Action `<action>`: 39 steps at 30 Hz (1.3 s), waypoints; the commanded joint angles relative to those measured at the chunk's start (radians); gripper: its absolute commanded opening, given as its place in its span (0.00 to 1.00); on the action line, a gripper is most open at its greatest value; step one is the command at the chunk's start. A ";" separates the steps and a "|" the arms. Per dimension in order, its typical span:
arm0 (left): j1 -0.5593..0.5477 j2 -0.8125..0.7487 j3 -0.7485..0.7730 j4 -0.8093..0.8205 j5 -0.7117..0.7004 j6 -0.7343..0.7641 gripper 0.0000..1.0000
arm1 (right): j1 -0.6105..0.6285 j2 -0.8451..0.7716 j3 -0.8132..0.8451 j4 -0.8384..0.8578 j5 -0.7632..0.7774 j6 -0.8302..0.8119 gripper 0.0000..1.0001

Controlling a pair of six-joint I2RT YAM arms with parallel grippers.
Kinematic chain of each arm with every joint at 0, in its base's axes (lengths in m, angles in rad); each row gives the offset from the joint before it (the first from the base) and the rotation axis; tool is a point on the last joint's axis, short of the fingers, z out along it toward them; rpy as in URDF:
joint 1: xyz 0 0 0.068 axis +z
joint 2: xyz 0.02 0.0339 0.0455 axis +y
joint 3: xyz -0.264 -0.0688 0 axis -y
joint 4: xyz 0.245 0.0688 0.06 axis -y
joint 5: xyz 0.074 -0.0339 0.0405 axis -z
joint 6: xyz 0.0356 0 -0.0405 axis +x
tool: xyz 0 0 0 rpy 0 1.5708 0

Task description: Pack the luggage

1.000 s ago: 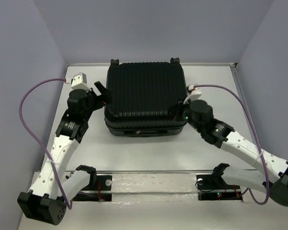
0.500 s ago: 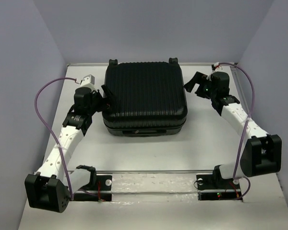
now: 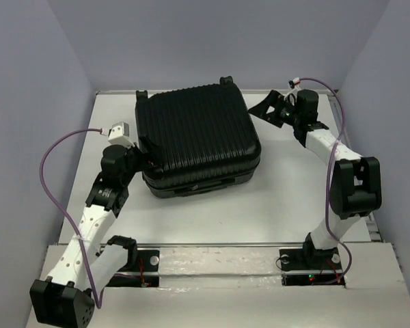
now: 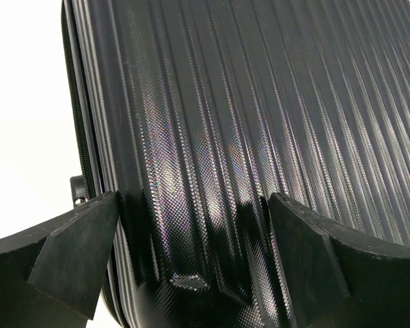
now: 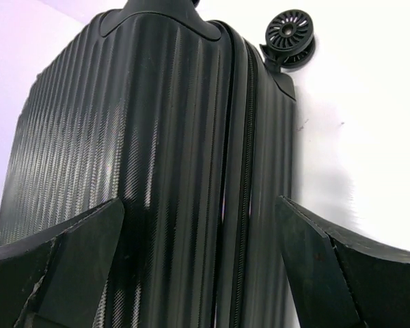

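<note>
The luggage point(image 3: 195, 140) lies flat and closed on the table point(image 3: 287, 198), ribbed shell up, in the far half of the work surface.

Change observed:
- Half a second ago the case sat square to the table edges. It is now turned anticlockwise as seen from overhead and has shifted slightly to the left.
- The right arm has left the near right corner, where it was one second ago. It now reaches along the far right of the table.
- The left arm has stayed at the left wall of the case throughout.

Gripper condition:
- The right gripper point(image 3: 261, 113) sits just beside the far right corner of the case with its jaws spread. Its wrist view shows the side wall and the zip seam point(image 5: 242, 171) between the fingers, with one caster wheel point(image 5: 289, 31) beyond them. Nothing is pinched.
- The left gripper point(image 3: 147, 152) sits at the left wall toward the near corner, also with its jaws spread. The shell fills the gap between the fingers in its wrist view. Whether either finger touches the shell cannot be told.

Assessment: the case appears to be getting repositioned rather than opened. The seam looks shut along the visible stretch and the lid is down, so packing proper has not begun. The new angle probably presents a side wall or the zip to one arm. No pull tab can be made out in any view
</note>
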 commanded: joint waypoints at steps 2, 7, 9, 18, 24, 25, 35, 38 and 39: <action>-0.126 -0.016 -0.053 0.034 0.265 -0.124 0.99 | 0.146 0.016 0.067 -0.010 -0.356 0.024 0.98; -0.285 0.029 -0.075 0.162 0.265 -0.210 0.99 | 0.146 0.104 0.237 -0.006 -0.418 0.070 0.98; -0.344 0.049 -0.064 0.195 0.239 -0.248 0.99 | 0.146 0.182 0.306 -0.007 -0.480 0.088 0.98; -0.594 0.082 0.126 0.247 0.107 -0.294 0.99 | 0.146 0.369 0.723 -0.253 -0.498 0.057 1.00; -0.665 0.141 0.236 0.230 0.060 -0.251 0.99 | 0.146 0.302 0.741 -0.438 -0.246 -0.095 1.00; -0.666 0.139 0.267 0.207 0.019 -0.227 0.99 | 0.146 0.275 0.725 -0.443 -0.214 -0.123 1.00; -0.665 0.089 0.445 -0.072 -0.336 -0.088 0.99 | 0.137 0.133 0.692 -0.475 -0.010 -0.280 1.00; -0.666 0.023 0.425 -0.126 -0.345 -0.085 0.99 | 0.128 0.075 0.687 -0.473 0.028 -0.296 1.00; -0.665 0.009 0.393 -0.135 -0.318 -0.076 0.99 | 0.128 0.044 0.685 -0.473 0.039 -0.306 1.00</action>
